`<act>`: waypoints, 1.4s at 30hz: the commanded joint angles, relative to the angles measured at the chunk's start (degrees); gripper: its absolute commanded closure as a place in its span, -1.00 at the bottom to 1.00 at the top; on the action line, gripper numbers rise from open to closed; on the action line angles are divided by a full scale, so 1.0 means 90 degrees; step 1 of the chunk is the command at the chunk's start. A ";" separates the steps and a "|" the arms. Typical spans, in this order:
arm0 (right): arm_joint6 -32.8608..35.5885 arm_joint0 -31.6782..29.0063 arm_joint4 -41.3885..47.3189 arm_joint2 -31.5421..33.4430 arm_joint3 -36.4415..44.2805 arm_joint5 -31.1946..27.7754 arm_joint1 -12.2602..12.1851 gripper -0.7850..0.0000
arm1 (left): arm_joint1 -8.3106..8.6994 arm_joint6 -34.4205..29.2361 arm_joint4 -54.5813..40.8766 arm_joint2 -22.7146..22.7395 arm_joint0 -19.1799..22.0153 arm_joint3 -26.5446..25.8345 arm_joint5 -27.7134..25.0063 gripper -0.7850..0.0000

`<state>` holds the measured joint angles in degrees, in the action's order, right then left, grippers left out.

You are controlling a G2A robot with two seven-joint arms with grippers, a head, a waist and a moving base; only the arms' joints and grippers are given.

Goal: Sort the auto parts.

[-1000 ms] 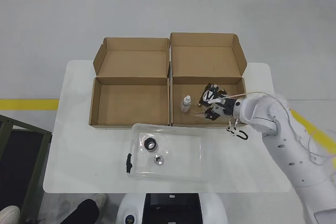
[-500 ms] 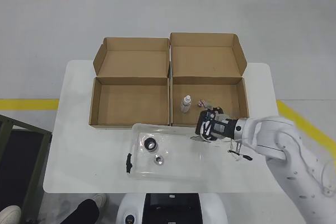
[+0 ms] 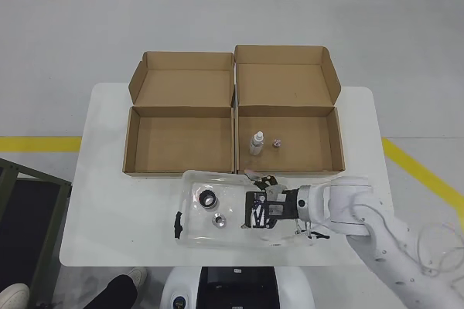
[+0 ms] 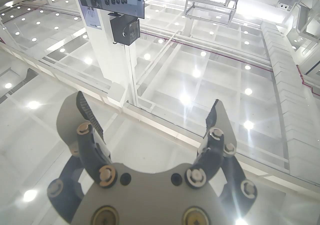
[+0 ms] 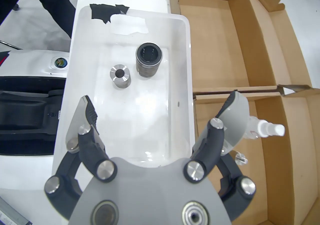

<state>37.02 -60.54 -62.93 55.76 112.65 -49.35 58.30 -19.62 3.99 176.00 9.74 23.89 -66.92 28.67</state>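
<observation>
A clear plastic bin [image 3: 271,232] [image 5: 183,60] at the table's front holds a dark cylindrical bearing [image 3: 208,198] [image 5: 148,59] and a smaller silver cylinder [image 3: 219,222] [image 5: 120,75], both upright and apart. My right gripper [image 3: 257,210] [image 5: 161,108] hangs open over the bin's right half, short of both parts, with nothing between its fingers. The right cardboard box [image 3: 325,154] [image 5: 295,136] contains a white bottle [image 3: 256,143] [image 5: 262,129] and a small metal part [image 3: 277,143] [image 5: 241,158]. My left gripper [image 4: 150,116] is open, holds nothing and points up at the ceiling.
The left cardboard box [image 3: 178,143] [image 5: 220,43] stands beside the right one behind the bin, both with lids folded back. Black tape [image 3: 177,225] [image 5: 105,12] marks the bin's left end. The white table [image 3: 108,201] has bare room to the left.
My right arm has swung out of the right box and come forward and left over the bin. The small metal part now lies in the right box.
</observation>
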 commanded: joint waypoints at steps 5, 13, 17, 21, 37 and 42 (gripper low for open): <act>0.0054 0.0355 -0.0023 -0.0549 -0.0326 0.0021 0.0120 -1.00 | 0.0000 0.0000 0.0000 0.0000 0.0000 0.0000 0.0000 -1.00; 0.0125 0.0679 -0.0046 -0.1023 -0.0712 0.0087 0.0249 -1.00 | 0.0000 0.0000 0.0000 0.0000 0.0000 0.0000 0.0000 -1.00; 0.0202 0.0795 -0.0076 -0.1222 -0.0874 0.0108 0.0305 -1.00 | 0.0000 0.0000 0.0000 0.0000 0.0000 0.0000 0.0000 -1.00; 0.0246 0.0874 -0.0079 -0.1411 -0.1037 0.0097 0.0356 -0.87 | 0.0000 0.0000 0.0000 0.0000 0.0000 0.0000 0.0000 -1.00; 0.0178 0.1183 -0.0150 -0.2007 -0.1673 0.0066 0.0577 -0.38 | 0.0000 0.0000 0.0000 0.0000 0.0000 0.0000 0.0000 -1.00; 0.0078 0.1262 -0.0237 -0.2198 -0.1814 0.0068 0.0660 -0.12 | 0.0000 0.0000 0.0000 0.0000 0.0000 0.0000 0.0000 -1.00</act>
<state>37.87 -49.32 -64.87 36.28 96.55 -48.77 64.11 -19.62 3.99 176.00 9.74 23.89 -66.92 28.67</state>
